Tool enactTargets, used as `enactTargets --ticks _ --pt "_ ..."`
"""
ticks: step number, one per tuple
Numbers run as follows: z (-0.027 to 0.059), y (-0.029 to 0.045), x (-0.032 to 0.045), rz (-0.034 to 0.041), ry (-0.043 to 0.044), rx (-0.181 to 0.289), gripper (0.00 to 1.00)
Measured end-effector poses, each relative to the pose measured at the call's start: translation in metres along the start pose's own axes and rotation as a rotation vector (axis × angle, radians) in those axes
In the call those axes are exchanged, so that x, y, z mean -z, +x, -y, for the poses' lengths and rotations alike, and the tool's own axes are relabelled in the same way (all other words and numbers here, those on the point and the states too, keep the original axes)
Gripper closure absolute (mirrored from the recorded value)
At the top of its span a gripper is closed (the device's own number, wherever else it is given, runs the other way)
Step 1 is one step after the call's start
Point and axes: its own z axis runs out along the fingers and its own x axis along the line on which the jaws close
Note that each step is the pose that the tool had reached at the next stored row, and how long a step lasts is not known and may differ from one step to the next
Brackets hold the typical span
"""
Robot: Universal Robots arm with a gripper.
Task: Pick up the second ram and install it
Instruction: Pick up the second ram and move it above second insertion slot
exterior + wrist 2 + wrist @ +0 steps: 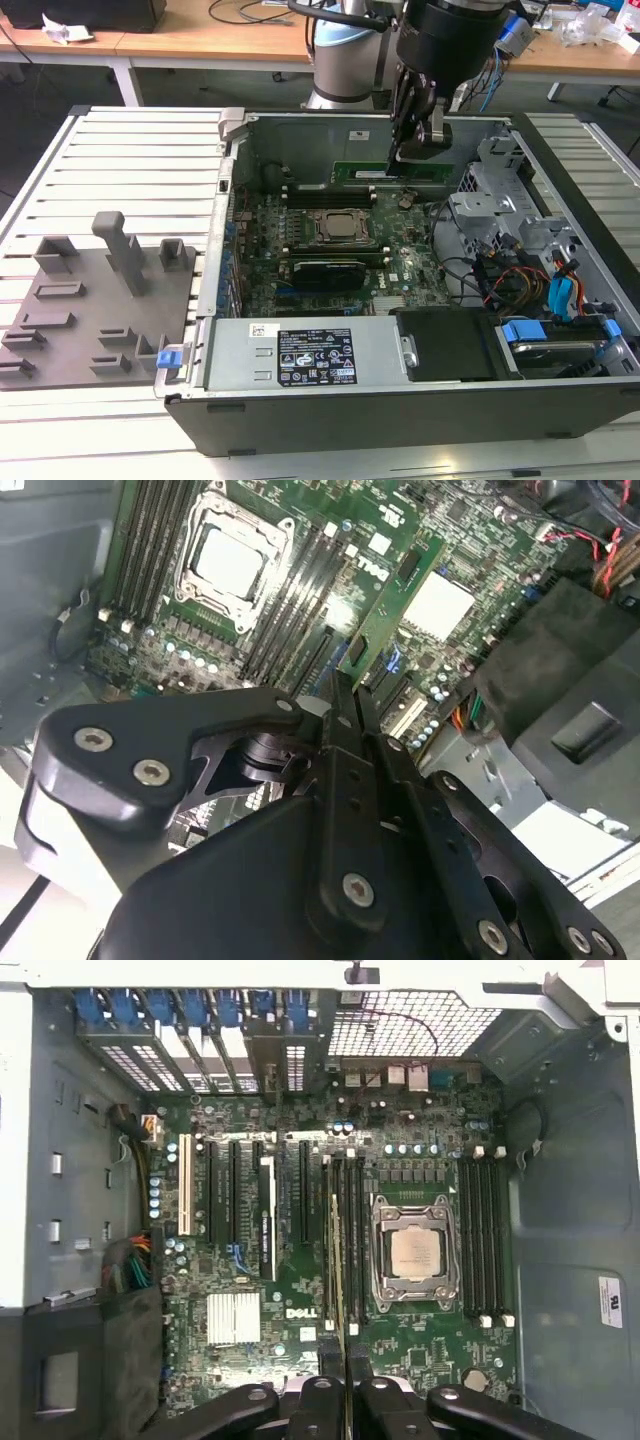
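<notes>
Slatted white desk (120, 150) carries an open computer case (400, 400), motherboard (300, 1290) facing up. Reaching down from above, the arm (450, 40) hangs near-vertical over the nearer memory slots. Its pincer (412, 150) is clenched on the second ram (395, 172), gripping the upper long edge, stick on edge directly beneath the fingertips. Judged light, stiff, brittle: best held by the edges, clear of the chips.
</notes>
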Motion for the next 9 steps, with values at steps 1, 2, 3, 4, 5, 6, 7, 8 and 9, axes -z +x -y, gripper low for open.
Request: enactTargets --ticks 1,2,3,4,5,6,7,8,9 --pt "0.0005 -0.0026 -0.0018 -0.0001 -0.0001 0.0 0.87" --pt "0.0011 -0.005 -0.004 -0.0002 -0.0001 0.0 0.87" --pt "0.0015 -0.0067 -0.0057 -0.0002 -0.0001 0.0 0.87" --pt "0.002 -0.0091 -0.0085 0.0 -0.0002 0.0 0.87" --pt "0.0022 -0.0108 -0.0115 -0.0001 -0.0002 0.0 0.87" --pt "0.0024 -0.0125 -0.0141 -0.0002 -0.0002 0.0 0.87" --pt "0.0026 -0.0143 -0.0161 0.0 -0.0002 0.0 0.87" --pt "0.0026 -0.0152 -0.0172 0.0 -0.0002 0.0 0.87" --pt "0.0027 -0.0165 -0.0187 0.0 -0.0002 0.0 0.87"
